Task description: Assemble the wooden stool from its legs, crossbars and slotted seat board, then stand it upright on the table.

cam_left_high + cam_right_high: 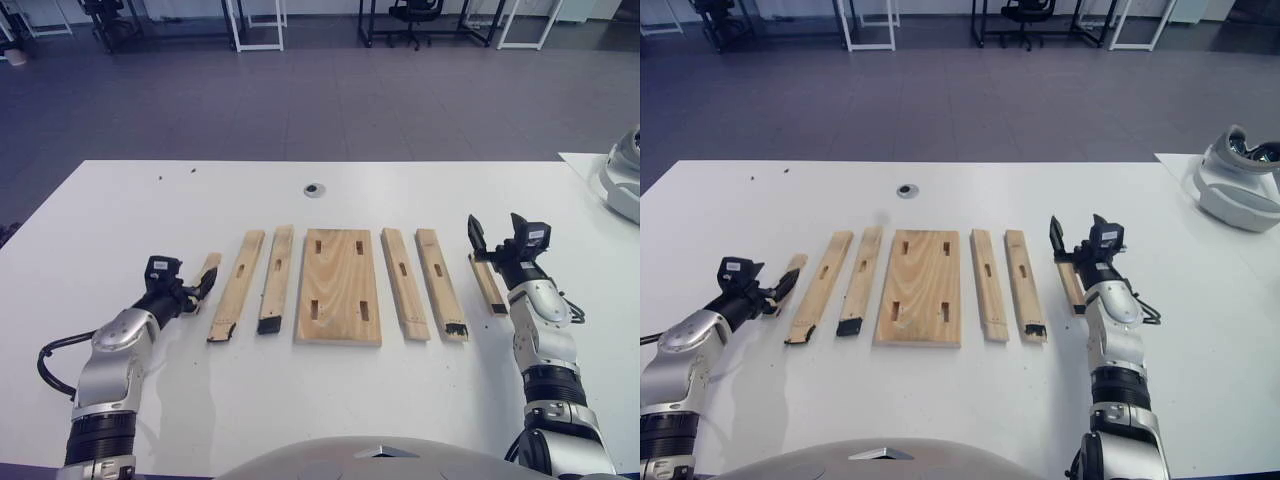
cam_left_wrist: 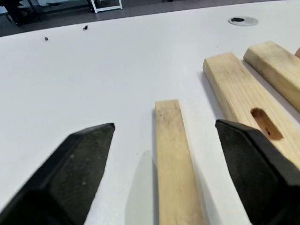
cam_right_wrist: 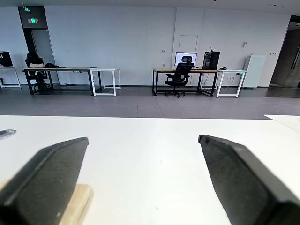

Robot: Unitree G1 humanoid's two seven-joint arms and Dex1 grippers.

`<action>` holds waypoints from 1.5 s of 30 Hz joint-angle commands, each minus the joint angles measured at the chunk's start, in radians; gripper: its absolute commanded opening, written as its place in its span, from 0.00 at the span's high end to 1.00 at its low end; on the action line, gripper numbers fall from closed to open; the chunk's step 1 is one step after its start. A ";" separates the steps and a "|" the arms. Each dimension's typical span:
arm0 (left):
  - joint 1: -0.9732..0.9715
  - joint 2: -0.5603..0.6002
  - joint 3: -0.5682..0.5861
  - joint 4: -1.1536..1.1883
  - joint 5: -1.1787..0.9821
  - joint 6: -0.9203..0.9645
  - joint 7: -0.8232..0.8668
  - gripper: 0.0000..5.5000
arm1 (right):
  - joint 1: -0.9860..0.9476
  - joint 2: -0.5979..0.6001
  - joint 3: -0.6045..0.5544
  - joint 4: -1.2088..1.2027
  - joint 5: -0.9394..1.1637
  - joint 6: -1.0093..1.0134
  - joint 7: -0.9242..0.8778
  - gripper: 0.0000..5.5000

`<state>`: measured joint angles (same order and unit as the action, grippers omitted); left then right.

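Stool: no joints made yet, all pcs flat on table (image 1: 120, 210). Seat board (image 1: 339, 286) at centre, slotted legs (image 1: 238, 284) in prs either side, left crossbar (image 1: 210, 263) & right crossbar (image 1: 489, 285) outermost. Left gripper (image 2: 165, 124) wide open astride left crossbar, not gripping. Right gripper (image 1: 495, 222) wide open, empty, above right crossbar. Whole assy & standing-up outstanding.

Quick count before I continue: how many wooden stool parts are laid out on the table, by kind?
Seat board: 1
Slotted legs: 4
Crossbars: 2
Total: 7
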<state>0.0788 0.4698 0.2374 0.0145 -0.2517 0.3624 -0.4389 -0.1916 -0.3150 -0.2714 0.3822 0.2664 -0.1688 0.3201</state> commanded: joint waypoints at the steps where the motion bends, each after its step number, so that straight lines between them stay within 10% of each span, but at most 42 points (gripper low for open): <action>1: 0.025 0.030 -0.018 0.033 0.024 0.026 -0.025 0.41 | 0.007 0.002 0.005 -0.005 -0.012 0.015 -0.006 0.20; 13: 0.006 0.066 -0.005 0.071 0.043 -0.086 -0.054 0.77 | -0.012 -0.011 0.021 -0.092 0.041 0.107 0.043 0.20; 27: -0.519 -0.193 -0.296 -0.182 0.012 -0.323 -0.107 0.77 | -0.413 0.289 0.088 -0.479 0.849 0.820 -0.001 0.20; 45: -0.490 -0.124 -0.390 -0.252 0.175 -0.421 -0.133 0.77 | -0.394 0.300 0.076 -0.580 0.966 0.907 -0.206 0.82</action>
<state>-0.4169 0.3337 -0.1390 -0.2166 -0.0979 -0.0574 -0.5641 -0.5889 -0.0176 -0.2006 -0.1746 1.2209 0.7242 0.1355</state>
